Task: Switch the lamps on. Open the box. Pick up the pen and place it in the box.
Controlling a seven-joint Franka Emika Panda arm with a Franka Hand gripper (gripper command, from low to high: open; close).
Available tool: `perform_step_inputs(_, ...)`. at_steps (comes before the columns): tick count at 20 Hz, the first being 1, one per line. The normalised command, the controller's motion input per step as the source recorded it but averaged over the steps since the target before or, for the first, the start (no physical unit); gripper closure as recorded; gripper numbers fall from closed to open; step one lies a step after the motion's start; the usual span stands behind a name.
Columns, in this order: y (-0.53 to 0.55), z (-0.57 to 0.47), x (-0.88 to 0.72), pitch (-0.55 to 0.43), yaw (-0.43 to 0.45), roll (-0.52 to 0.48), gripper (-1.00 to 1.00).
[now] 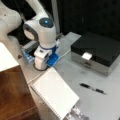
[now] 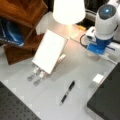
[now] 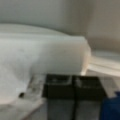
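Glowing above the worktop (image 2: pixel 82 62), the lamp (image 2: pixel 68 11) stands lit. Beside its base the arm (image 1: pixel 41 30) points straight down, gripper (image 3: pixel 74 86) pressed low with both black fingers (image 3: pixel 58 86) together, clenched on nothing. Away from the lamp, the pen (image 1: pixel 93 88) lies before the closed box (image 1: pixel 96 51), about a pen's length from its latch.

A grey table (image 1: pixel 75 72) carries the box (image 1: pixel 96 51), pen (image 1: pixel 92 88) and white notepad (image 1: pixel 55 93).

One lamp (image 2: pixel 68 11), one box (image 1: pixel 96 52), one pen (image 1: pixel 93 88), one white notepad (image 1: pixel 55 93).
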Motion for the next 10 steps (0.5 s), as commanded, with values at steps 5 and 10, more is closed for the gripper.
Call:
perform_step_inputs(5,0.0,-0.32,-0.6,-0.386,-0.037,-0.039,1.0)
perform_step_inputs(10,0.01,-0.22,-0.63,-0.333,-0.05,-0.046,1.0)
